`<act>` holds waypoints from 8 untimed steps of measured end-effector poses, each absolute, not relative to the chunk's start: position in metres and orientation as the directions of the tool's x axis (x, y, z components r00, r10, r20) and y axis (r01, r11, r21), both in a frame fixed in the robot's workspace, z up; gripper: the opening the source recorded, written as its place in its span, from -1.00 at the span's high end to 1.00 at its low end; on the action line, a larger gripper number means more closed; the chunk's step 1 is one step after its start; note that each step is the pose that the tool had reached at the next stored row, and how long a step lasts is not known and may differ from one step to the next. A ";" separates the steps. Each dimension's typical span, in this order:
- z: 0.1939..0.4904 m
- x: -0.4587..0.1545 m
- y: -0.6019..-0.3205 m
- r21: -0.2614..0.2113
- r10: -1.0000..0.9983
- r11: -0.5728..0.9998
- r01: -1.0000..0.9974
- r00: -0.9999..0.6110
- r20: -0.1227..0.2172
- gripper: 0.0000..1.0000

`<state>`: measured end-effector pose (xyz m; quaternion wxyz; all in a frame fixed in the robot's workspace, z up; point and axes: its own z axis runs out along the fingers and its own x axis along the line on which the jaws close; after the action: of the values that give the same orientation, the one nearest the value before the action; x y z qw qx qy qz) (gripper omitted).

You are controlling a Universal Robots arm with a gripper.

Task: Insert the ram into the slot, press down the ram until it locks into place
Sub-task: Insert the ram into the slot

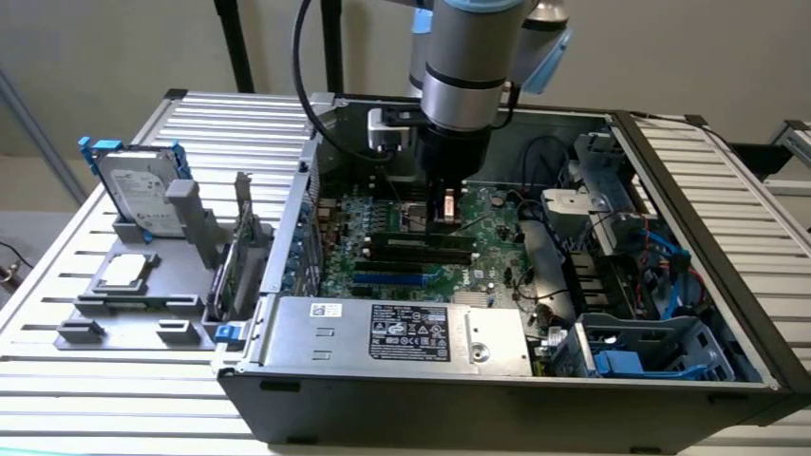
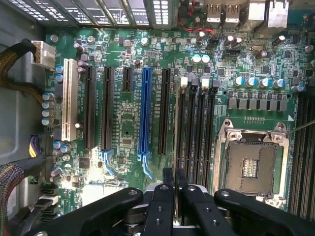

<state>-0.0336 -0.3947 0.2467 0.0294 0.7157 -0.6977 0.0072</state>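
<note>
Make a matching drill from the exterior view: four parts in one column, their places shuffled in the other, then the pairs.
1. silver hard drive with blue rails
2. square silver processor chip
3. grey metal power supply box
4. blue plastic drive cage

A. inside the black computer case, near wall, exterior view's left
B. upright on the grey plastic holder outside the case
C. inside the case, near corner, exterior view's right
D. flat on that grey holder

Pairs: 1-B, 2-D, 3-A, 4-C

nothing legible: the black label [image 1: 409, 332] on the power supply [image 1: 304, 344] carries print too small to read.
</note>
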 end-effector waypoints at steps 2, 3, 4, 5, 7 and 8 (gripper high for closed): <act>0.246 -0.034 -0.394 0.030 -0.998 -0.025 -0.999 0.026 0.053 0.74; 0.245 -0.034 -0.394 0.027 -0.998 -0.025 -0.999 0.027 0.053 0.74; 0.245 -0.035 -0.394 0.024 -0.998 -0.026 -0.999 0.027 0.054 0.74; 0.244 -0.036 -0.394 0.020 -0.998 -0.026 -0.999 0.027 0.054 0.74; 0.243 -0.037 -0.394 0.012 -0.998 -0.027 -1.000 0.028 0.054 0.74; 0.243 -0.038 -0.394 0.009 -0.998 -0.028 -1.000 0.028 0.054 0.74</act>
<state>-0.0379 -0.3936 0.2429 0.0220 0.7166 -0.6969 0.0163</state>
